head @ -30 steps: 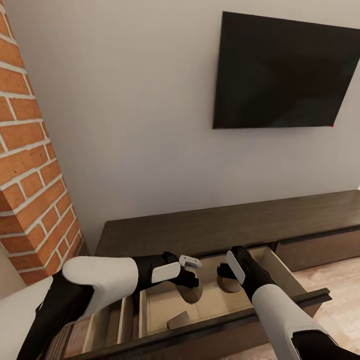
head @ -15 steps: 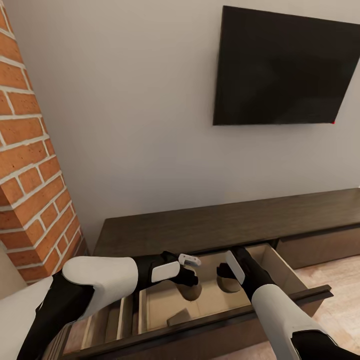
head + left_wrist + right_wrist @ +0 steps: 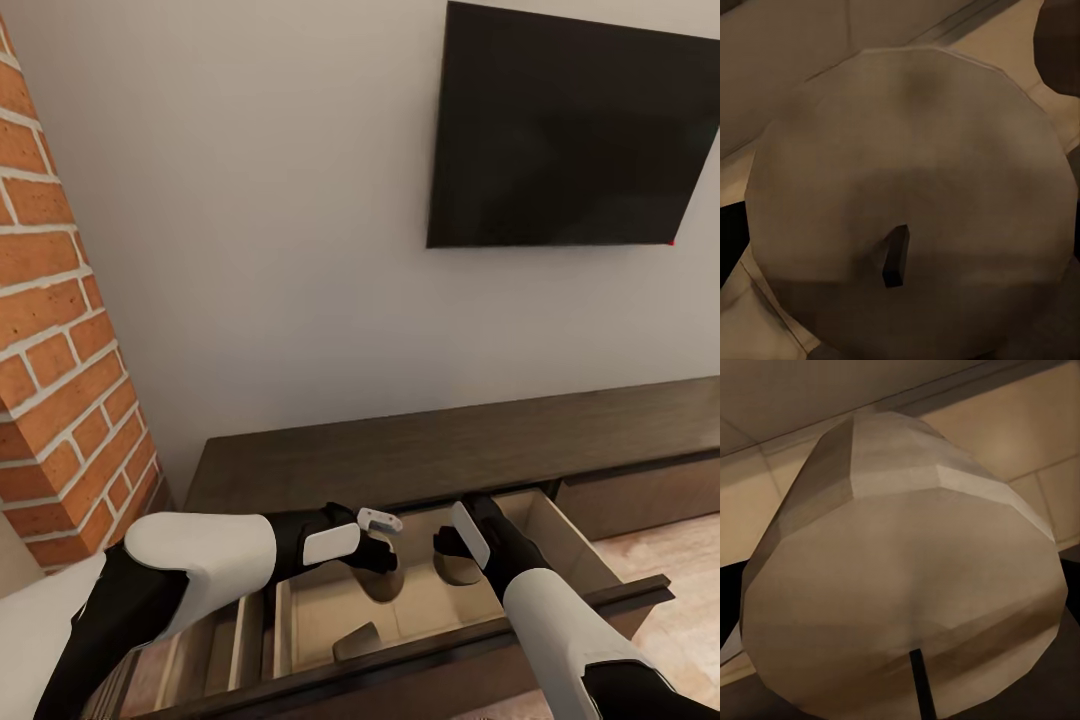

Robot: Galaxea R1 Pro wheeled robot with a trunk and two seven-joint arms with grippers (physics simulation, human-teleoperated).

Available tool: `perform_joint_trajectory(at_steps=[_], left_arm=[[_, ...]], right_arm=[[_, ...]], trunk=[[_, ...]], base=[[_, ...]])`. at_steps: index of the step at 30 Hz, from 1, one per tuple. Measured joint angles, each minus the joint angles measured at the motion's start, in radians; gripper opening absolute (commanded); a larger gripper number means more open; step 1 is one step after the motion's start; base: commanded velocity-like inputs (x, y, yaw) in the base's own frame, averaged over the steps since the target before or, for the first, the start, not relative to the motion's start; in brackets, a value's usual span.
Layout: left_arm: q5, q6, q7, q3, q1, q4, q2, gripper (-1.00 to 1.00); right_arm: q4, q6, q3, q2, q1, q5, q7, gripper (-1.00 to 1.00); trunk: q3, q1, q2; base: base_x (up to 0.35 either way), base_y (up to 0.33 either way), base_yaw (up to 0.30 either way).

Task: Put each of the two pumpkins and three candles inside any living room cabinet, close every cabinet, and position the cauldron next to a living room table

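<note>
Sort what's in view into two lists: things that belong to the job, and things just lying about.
Job:
candle under left pincer
candle under right pincer
third candle, at drawer front
cabinet, drawer open
left pincer
right pincer

Lying about:
TV
brick fireplace

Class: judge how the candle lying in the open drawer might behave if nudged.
The fallen candle lies on its side in the open drawer, so its round body would probably roll. It looks short, stout and stiff, unlikely to bend. The drawer walls should stop it.
</note>
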Motion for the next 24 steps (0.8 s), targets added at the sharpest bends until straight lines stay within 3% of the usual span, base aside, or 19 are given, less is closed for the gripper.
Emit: perform_joint_trajectory(at_steps=[10, 24], left_arm=[[0.0, 0.0, 0.0, 0.0, 0.0, 0.007, 0.0, -1.0], [0.002, -0.002, 0.0, 0.001, 0.001, 0.019, 0.0, -1.0]], right_arm=[[0.0, 0.0, 0.0, 0.001, 0.0, 0.0, 0.0, -1.0], [0.001, 0.005, 0.002, 0.002, 0.0, 0.0, 0.0, -1.0]], trunk=[[-0.022, 0.027, -0.049], [-0.034, 0.028, -0.05]], base=[[0.0, 0.0, 0.0], [0.0, 0.0, 0.0]])
